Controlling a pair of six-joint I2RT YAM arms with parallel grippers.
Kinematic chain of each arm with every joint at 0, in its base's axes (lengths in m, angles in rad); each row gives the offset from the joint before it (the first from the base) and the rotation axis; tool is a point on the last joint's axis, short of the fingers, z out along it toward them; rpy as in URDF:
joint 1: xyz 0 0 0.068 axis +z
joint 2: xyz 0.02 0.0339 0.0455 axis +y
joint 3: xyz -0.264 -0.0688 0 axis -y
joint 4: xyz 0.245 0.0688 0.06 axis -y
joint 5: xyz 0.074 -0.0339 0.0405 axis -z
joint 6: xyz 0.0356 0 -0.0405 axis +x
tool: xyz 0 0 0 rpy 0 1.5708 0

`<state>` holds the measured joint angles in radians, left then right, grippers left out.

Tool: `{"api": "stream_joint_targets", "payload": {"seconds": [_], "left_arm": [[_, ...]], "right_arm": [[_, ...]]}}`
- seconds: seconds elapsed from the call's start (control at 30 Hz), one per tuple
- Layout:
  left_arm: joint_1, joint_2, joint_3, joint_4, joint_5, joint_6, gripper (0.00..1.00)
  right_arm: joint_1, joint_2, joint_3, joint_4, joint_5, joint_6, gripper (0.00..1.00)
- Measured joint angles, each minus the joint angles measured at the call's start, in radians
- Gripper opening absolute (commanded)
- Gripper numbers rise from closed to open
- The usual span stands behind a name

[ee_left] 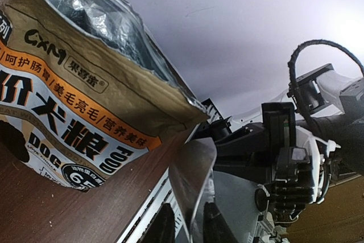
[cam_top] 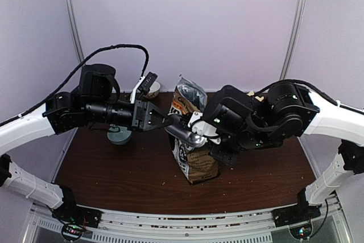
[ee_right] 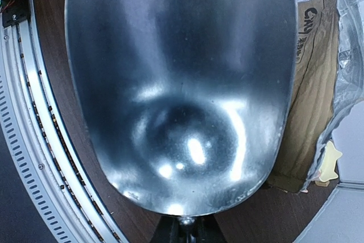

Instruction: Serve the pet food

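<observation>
Kibble lies hidden in the open kraft bag (cam_top: pixel 199 166) between the arms; likely loose, best scooped; right gripper (ee_right: pixel 182 231) clenches the empty scoop (ee_right: pixel 182 83); left gripper (cam_top: pixel 162 120) flanks its lip, grip uncertain.

White arm links (cam_top: pixel 23 129), black joints (cam_top: pixel 96 81) — braided black cables (cam_top: pixel 114 48)

Kraft-brown bag (ee_left: pixel 85 78) — orange band, black lettering, silver lining — mirror-silver scoop (ee_right: pixel 182 83), dark-brown table (cam_top: pixel 125 169)

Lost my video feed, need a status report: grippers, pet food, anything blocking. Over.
Right gripper shut on empty metal scoop. Left gripper at a shiny edge beside the open bag, grip unclear. No kibble showing. Both arms crowd the bag.
</observation>
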<state>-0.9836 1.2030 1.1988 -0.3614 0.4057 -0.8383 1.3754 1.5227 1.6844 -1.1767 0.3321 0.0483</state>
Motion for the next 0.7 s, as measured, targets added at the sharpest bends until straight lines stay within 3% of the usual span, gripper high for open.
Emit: {"api": "stream_joint_targets", "payload": {"seconds": [0.13, 0.33, 0.57, 0.63, 0.7], "left_arm": [[-0.003, 0.0, 0.0, 0.0, 0.006, -0.002, 0.16], [-0.006, 0.005, 0.0, -0.009, 0.009, -0.009, 0.0], [-0.004, 0.021, -0.012, -0.025, -0.005, -0.018, 0.0], [-0.004, 0.021, -0.017, -0.018, -0.005, -0.023, 0.0], [-0.004, 0.02, -0.029, 0.0, -0.008, -0.032, 0.0]], "right_arm": [[0.0, 0.007, 0.013, -0.005, 0.01, -0.003, 0.0], [0.002, 0.008, 0.019, -0.032, 0.02, -0.021, 0.0], [0.006, 0.009, 0.019, -0.054, 0.04, -0.036, 0.0], [0.008, 0.009, 0.019, -0.055, 0.047, -0.043, 0.1], [0.009, 0.009, 0.016, -0.055, 0.058, -0.046, 0.31]]}}
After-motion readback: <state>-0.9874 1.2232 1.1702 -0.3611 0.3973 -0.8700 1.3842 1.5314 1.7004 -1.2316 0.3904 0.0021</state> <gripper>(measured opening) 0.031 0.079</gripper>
